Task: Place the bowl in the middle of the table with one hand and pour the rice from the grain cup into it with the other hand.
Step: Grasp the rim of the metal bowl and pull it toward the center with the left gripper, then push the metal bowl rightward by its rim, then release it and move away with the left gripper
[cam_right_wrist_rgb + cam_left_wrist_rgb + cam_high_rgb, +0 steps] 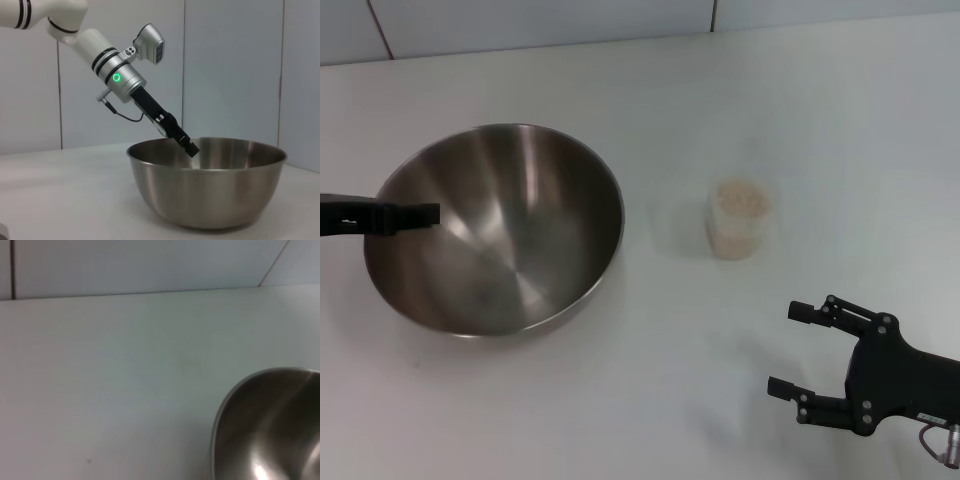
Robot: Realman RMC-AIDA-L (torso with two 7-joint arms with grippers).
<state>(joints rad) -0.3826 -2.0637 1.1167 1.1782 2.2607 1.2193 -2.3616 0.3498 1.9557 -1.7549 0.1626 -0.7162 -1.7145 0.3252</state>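
The bowl (pixel 495 230) stands on the table (pixel 650 400) left of centre in the head view, its shiny inside bare. The left claw (pixel 420 215) reaches in from the left edge at the bowl's left rim, its black fingertip over the rim and pointing into the bowl; whether it is clenched on the rim or released, I cannot tell. In the right wrist view the left arm (pixel 120 80) slopes steeply down from high up — silver-white links, a green ring light, then the black claw (pixel 186 144) dipping just inside the far rim of the bowl (pixel 207 185). The left wrist view shows only part of the bowl's rim (pixel 220 415) against the white table (pixel 100 380). The grain cup (pixel 738 220) stands upright to the right of the bowl, apart from it, with the rice (pixel 740 200) filling it nearly to the top. The right claw (pixel 800 350) hovers low at the near right, well short of the cup — its two fingers spread wide and pointing left, grasping nothing
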